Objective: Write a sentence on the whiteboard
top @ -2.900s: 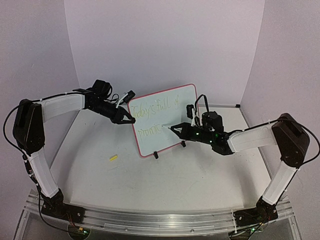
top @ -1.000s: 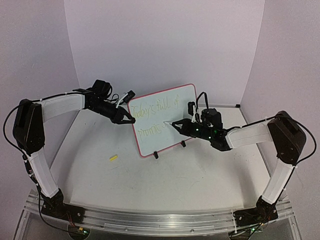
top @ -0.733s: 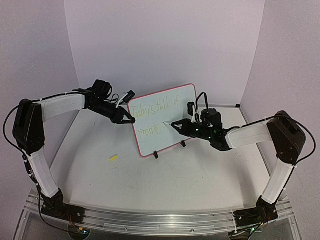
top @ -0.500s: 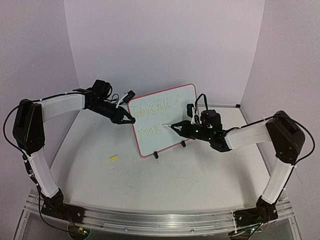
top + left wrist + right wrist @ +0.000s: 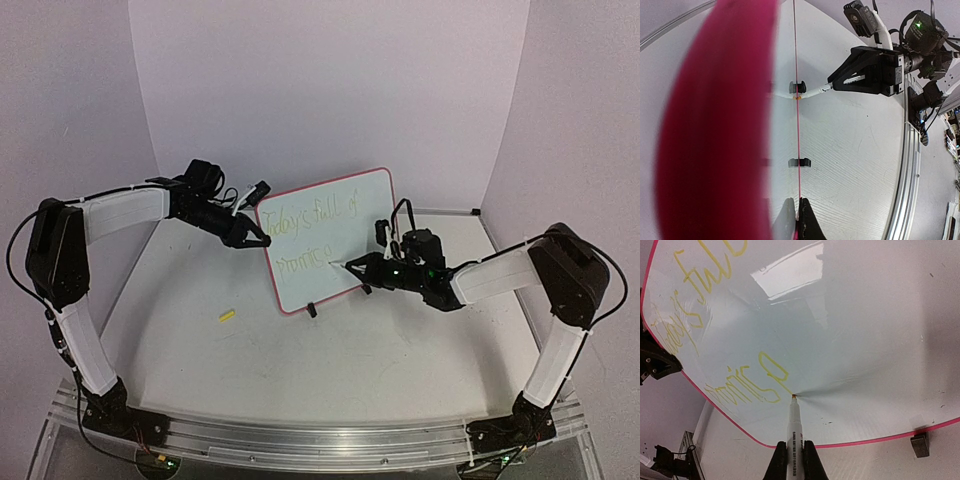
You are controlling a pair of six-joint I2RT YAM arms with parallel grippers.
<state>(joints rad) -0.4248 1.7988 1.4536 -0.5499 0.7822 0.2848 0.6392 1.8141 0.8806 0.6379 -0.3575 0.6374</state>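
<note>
A red-framed whiteboard (image 5: 325, 240) stands upright on clip feet near the far middle of the surface. The left fingers (image 5: 262, 240) pinch its left edge, likely to keep it from sliding under the pen. The right fingers (image 5: 792, 460) grip a white marker (image 5: 792, 425), whose tip touches the board at the end of the yellow sentence (image 5: 310, 222). Since a few seconds ago, the lower line has lengthened and the right arm has dropped.

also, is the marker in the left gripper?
No, the right gripper holds the marker; the left gripper clamps the whiteboard edge.
</note>
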